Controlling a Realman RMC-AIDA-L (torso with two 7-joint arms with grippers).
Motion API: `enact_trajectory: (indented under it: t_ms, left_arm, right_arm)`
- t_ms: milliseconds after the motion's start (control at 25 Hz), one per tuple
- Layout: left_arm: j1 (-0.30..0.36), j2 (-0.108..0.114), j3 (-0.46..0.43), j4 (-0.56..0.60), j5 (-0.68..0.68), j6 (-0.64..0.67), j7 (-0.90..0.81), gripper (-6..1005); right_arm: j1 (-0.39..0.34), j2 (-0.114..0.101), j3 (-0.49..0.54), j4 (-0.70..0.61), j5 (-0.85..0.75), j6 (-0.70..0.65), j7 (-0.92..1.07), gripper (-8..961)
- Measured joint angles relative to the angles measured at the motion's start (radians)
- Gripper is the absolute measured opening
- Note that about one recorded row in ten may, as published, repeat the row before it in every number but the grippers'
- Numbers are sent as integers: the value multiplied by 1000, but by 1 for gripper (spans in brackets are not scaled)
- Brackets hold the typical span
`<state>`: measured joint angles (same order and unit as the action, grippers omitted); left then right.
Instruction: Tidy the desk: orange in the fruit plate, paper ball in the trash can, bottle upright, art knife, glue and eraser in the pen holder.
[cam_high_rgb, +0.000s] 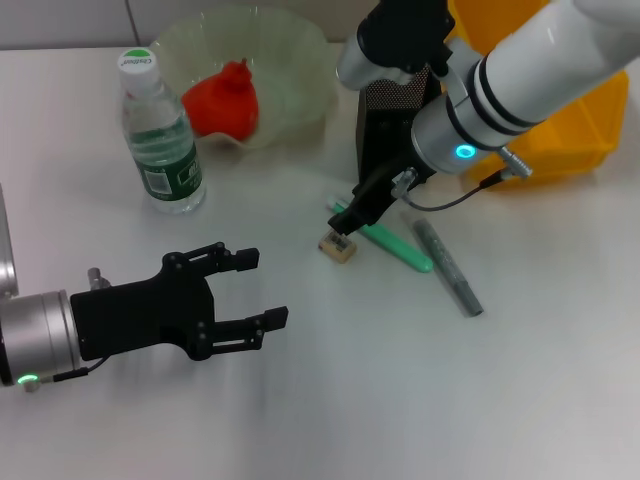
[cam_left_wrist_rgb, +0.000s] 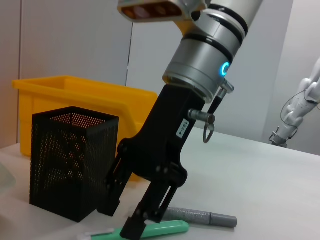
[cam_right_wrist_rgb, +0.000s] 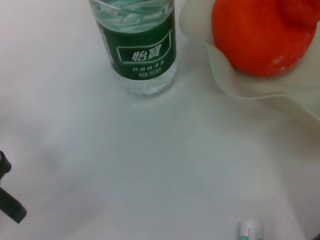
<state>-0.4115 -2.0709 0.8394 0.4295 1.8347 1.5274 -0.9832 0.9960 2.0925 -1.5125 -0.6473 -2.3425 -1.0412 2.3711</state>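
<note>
You have a white surface (cam_high_rgb: 300, 400) carrying everything. On it the bottle (cam_high_rgb: 160, 135) stands upright, just beside the fruit plate (cam_high_rgb: 290, 60) at the far edge. The pen holder (cam_high_rgb: 385, 140) stands near the middle, with the trash can (cam_high_rgb: 570, 130) beyond it. In front of the holder lie the eraser (cam_high_rgb: 337, 246), a green art knife (cam_high_rgb: 395, 245) and a grey glue stick (cam_high_rgb: 450, 270), close together.

The head view looks steeply down over the whole bench (cam_high_rgb: 560, 400). The left wrist view sits low, facing the pen holder (cam_left_wrist_rgb: 72, 160). The right wrist view looks closely down at the bottle (cam_right_wrist_rgb: 142, 55), shared with the head view.
</note>
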Motion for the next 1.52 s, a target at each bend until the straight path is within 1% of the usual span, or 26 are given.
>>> enact_trajectory:
  t_ms: [40,280,480,800,1520]
  left_arm:
    - [0,0,0,0,0,0,0,815]
    - [4,0,0,0,-7,5,0,815]
    - [4,0,1,-1,-9,5,0,815]
    - [4,0,2,-2,-9,5,0,815]
    - [4,0,3,-2,-11,11,0,815]
  right_arm:
    - [-5,0,-9,0,6,13,0,738]
    - [-23,0,-18,1,14,56,-1,531]
    - [-34,0,-19,3,24,73,-1,526]
    - [-44,0,-68,3,52,101,-3,481]
    - [-48,0,-96,17,70,132,-3,391]
